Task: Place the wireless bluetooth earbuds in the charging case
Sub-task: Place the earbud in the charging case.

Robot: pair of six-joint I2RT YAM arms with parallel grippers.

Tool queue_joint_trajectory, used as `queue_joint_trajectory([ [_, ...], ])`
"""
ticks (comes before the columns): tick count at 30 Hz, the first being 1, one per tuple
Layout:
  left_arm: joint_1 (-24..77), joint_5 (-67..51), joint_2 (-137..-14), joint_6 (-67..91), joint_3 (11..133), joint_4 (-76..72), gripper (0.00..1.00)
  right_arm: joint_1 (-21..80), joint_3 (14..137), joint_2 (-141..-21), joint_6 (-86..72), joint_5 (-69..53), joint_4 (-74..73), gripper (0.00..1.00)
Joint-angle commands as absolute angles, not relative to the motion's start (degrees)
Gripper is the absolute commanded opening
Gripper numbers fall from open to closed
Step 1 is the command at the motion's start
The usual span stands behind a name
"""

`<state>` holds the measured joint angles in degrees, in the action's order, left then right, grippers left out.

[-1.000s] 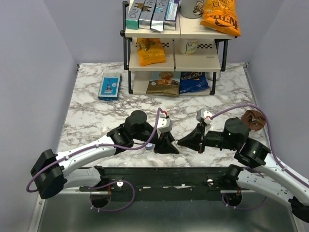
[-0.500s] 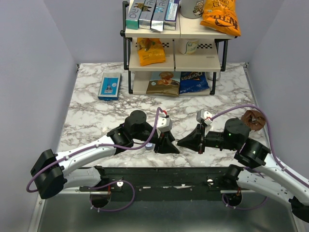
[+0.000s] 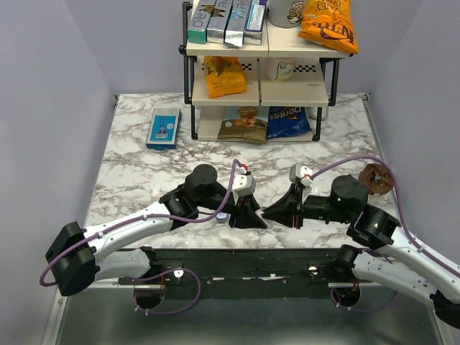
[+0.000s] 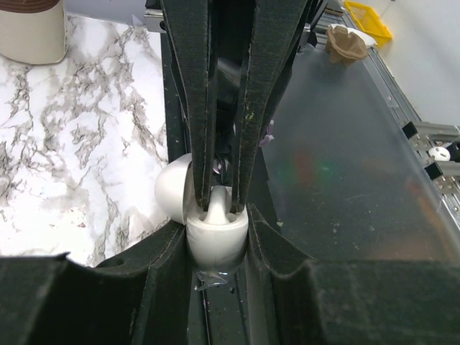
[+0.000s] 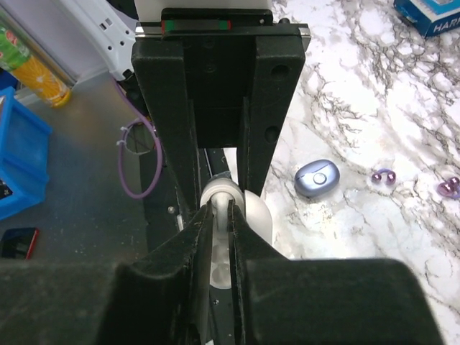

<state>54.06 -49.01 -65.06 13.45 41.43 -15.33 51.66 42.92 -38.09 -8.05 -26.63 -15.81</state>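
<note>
Marble table [image 3: 136, 172], snack shelf [image 3: 287, 52], lavender walls [image 3: 50, 108]

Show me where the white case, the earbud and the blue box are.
white case [image 4: 217, 241]: left wrist view, on its rounded front.
earbud [image 4: 218, 207]: left wrist view, on its white stem.
blue box [image 3: 163, 128]: top view, middle of its top face.

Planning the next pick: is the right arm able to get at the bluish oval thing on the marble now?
Probably not. The right gripper is opening around an earbud at the case, and the left gripper, holding that case, stands between it and the bluish oval thing.
</note>
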Motion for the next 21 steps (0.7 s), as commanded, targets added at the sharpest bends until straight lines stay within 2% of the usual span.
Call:
queue_joint_trajectory([
  [1,53.8,-50.4,-64.3,13.4,40.8,-19.1,0.0,52.0,44.5,-37.9,-7.9,-25.8,-17.5,0.28],
  [9,53.8,-49.7,-64.8,13.1,40.3,-19.1,0.0,52.0,47.2,-36.2,-9.3,-24.2,-18.6,0.47],
  [12,53.8,-48.3,-64.7,13.0,39.6,-19.2,0.0,52.0,48.4,-32.3,-10.5,-18.9,-19.4,0.55],
  [13,53.7,-47.6,-64.6,13.0,39.3,-19.3,0.0,52.1,48.9,-31.1,-11.0,-13.7,-19.6,0.57],
  [16,53.4,-42.3,-63.7,13.3,37.7,-19.4,0.0,51.9,47.6,-28.0,-14.0,-0.2,-21.2,0.56],
  [19,53.4,-31.0,-61.3,15.1,34.7,-20.6,0.0,52.0,46.6,-31.6,-19.2,10.0,-26.2,0.56],
  [21,53.3,-24.6,-57.8,17.1,31.2,-21.9,0.0,52.0,45.1,-36.1,-23.6,12.4,-29.3,0.56],
])
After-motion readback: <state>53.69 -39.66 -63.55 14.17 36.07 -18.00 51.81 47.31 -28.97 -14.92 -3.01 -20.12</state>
